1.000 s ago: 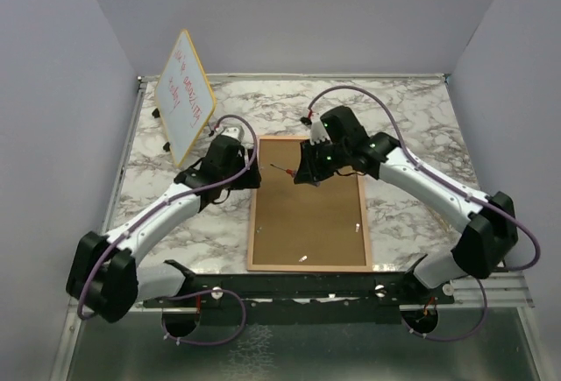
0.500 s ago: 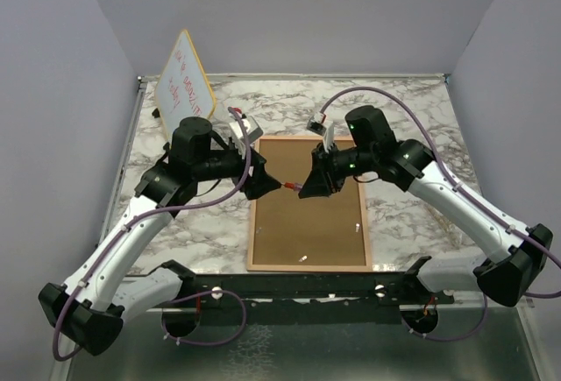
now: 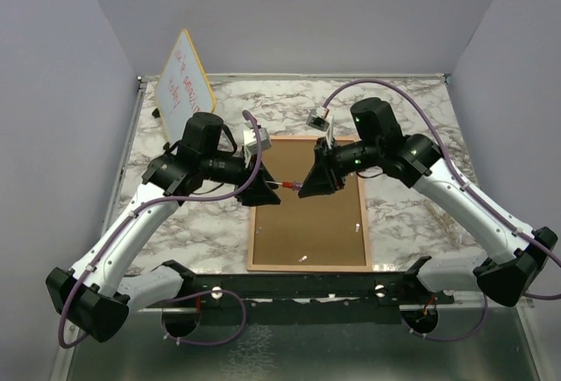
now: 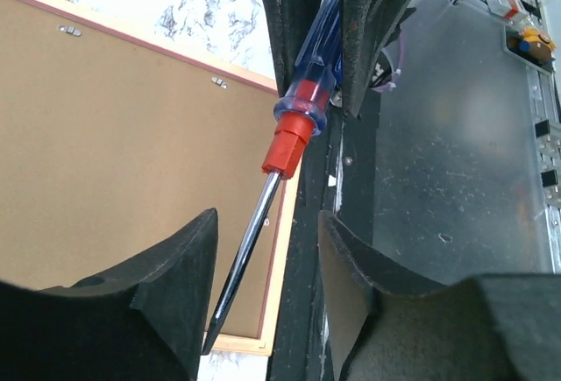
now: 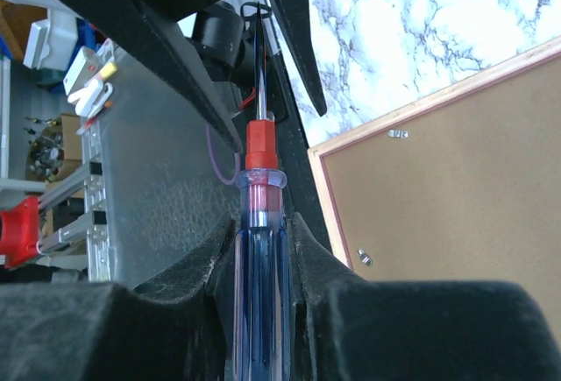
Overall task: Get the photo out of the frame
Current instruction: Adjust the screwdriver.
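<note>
Your right tool (image 3: pixel 314 185) is clamped on the screwdriver (image 3: pixel 287 186) by the blue handle, with the shaft pointing straight ahead at the left tool (image 3: pixel 263 190). The left tool is open. Its fingers (image 4: pixel 175 293) stand apart on either side of the shaft, with the tip close to one pad and no grip visible. It reads as a mid-air handover or a regrip.

The frame (image 3: pixel 307 232) lies face down on the table (image 3: pixel 412 109), below both tools, brown back up. There are small metal clips (image 4: pixel 219 81) on it; I can't tell if any are turned. The photo is not visible and is presumably under that back, so nothing is out yet.

Risks:
- If the right tool releases before the left has really closed, the screwdriver drops onto the back and may roll off the table.
- The left fingers line up on the thin steel shaft, not the handle, so a grip there can slip or swivel.
- Closing off-centre shoves the shaft sideways and twists it in the right tool.
- The tools are nose to nose, so a small overshoot knocks them together.
- Later, a blade slipping off a clip could gouge the back or the photo beneath.
</note>
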Tool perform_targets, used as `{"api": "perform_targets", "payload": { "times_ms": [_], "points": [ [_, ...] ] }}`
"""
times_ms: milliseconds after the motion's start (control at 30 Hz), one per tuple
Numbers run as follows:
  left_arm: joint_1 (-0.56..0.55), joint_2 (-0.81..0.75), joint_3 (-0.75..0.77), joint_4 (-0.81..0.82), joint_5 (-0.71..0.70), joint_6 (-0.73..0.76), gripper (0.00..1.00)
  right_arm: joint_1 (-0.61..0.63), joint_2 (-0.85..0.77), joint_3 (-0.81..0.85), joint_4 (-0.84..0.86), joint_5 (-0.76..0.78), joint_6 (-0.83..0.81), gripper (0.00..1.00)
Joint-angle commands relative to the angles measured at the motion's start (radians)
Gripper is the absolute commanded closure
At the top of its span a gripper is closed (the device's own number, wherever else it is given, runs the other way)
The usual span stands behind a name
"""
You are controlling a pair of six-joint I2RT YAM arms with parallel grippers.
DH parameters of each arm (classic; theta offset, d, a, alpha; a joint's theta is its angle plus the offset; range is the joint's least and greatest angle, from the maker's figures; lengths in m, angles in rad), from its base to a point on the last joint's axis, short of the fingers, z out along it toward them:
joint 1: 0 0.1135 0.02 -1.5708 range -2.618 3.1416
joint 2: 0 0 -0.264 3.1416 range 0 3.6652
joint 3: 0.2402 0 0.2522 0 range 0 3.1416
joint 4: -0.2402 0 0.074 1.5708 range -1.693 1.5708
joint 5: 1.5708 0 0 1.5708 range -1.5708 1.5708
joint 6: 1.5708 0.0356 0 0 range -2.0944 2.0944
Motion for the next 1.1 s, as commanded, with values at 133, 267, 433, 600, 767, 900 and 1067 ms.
{"api": "perform_targets", "payload": {
  "times_ms": [133, 267, 433, 600, 767, 900, 1067],
  "points": [
    [0.004, -0.015, 0.043, -0.032, 0.013, 0.017, 0.35, 0.002, 0.019, 0.019, -0.016, -0.118, -0.024, 0.99],
    [0.004, -0.006, 0.055, -0.032, 0.024, 0.015, 0.38, 0.002, 0.058, 0.039, -0.035, -0.144, -0.039, 0.99],
    [0.004, 0.006, 0.065, -0.032, 0.056, 0.008, 0.64, 0.002, 0.107, 0.074, -0.061, -0.159, -0.069, 0.99],
    [0.004, -0.006, 0.044, -0.033, 0.063, 0.02, 1.0, 0.002, 0.103, 0.087, -0.023, -0.087, -0.036, 0.99],
    [0.004, -0.007, 0.028, 0.016, 0.025, -0.046, 1.0, 0.001, 0.051, 0.002, 0.148, 0.001, 0.114, 0.46],
    [0.004, -0.067, -0.085, 0.314, 0.004, -0.305, 1.0, 0.0, -0.04, -0.163, 0.426, 0.002, 0.268, 0.21],
    [0.006, -0.153, -0.251, 0.732, -0.018, -0.612, 1.0, -0.002, -0.113, -0.289, 0.597, 0.047, 0.373, 0.21]
  ]
}}
